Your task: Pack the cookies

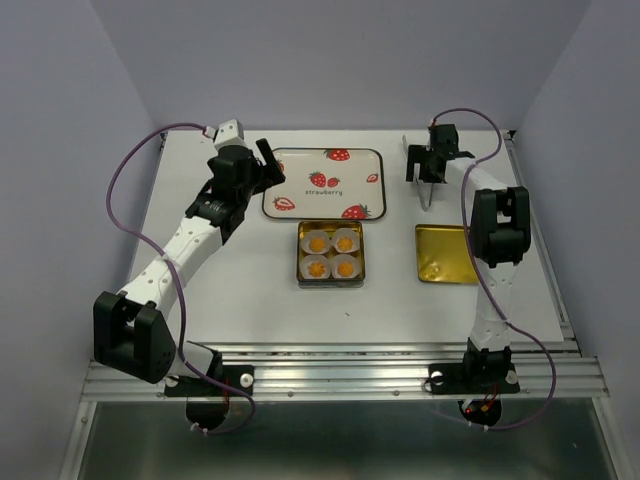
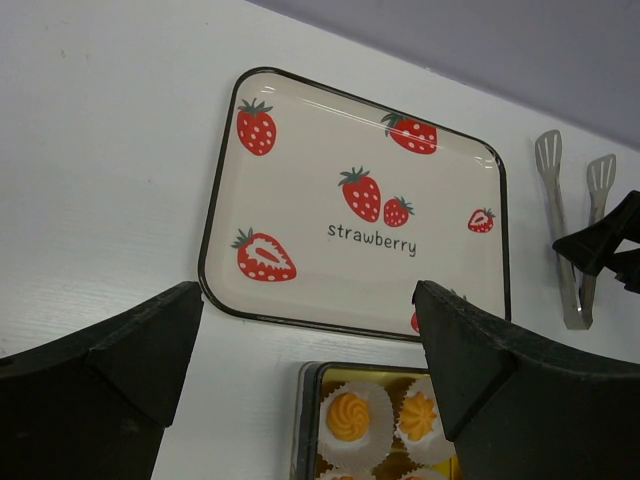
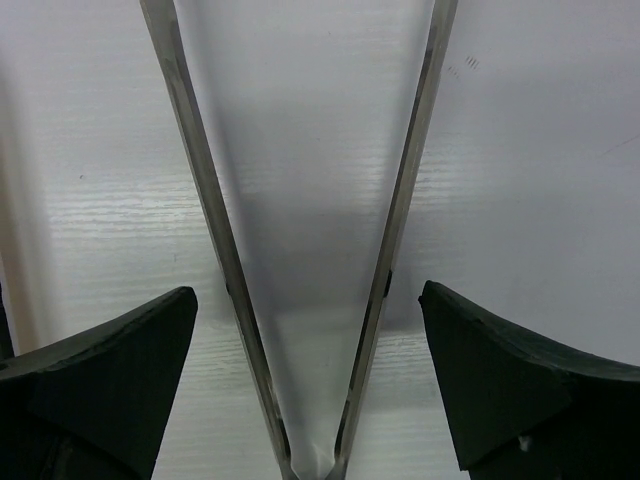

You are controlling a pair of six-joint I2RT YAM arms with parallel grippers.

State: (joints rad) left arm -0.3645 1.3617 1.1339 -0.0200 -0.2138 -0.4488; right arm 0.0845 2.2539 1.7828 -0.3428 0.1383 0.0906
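Cookies (image 1: 331,254), all four of them, sit two by two in white paper cups (image 2: 325,445) inside the square gold tin (image 1: 300,256) at the centre of the top view, just below the strawberry tray (image 2: 310,140). Packing seems nearly done, with the cover probably what is left. The flat gold lid (image 1: 447,254) lies on the table (image 1: 230,270) at centre right, level with the tin and well apart from it, face up and beside the right arm's forearm. That is the relation that matters, since the lid is on the right arm's side, with the tin between it and the left arm. The right gripper (image 3: 308,292) is higher in the frame than the lid and spread wide over the metal tongs (image 3: 215,250). Its fingers straddle the two blades without touching either. The tongs' long axis runs up and down the frame, with the hinge toward the bottom and the paddles toward the top, in line with the jaws' gap. The left gripper (image 2: 308,290) is also open and holds nothing. It hangs at the tray's upper-left corner in the top view, facing across the tray, with the tin's top edge just showing at the bottom of its own view. By my reading the right arm would take the lid, gripping it by an edge because it lies flat.
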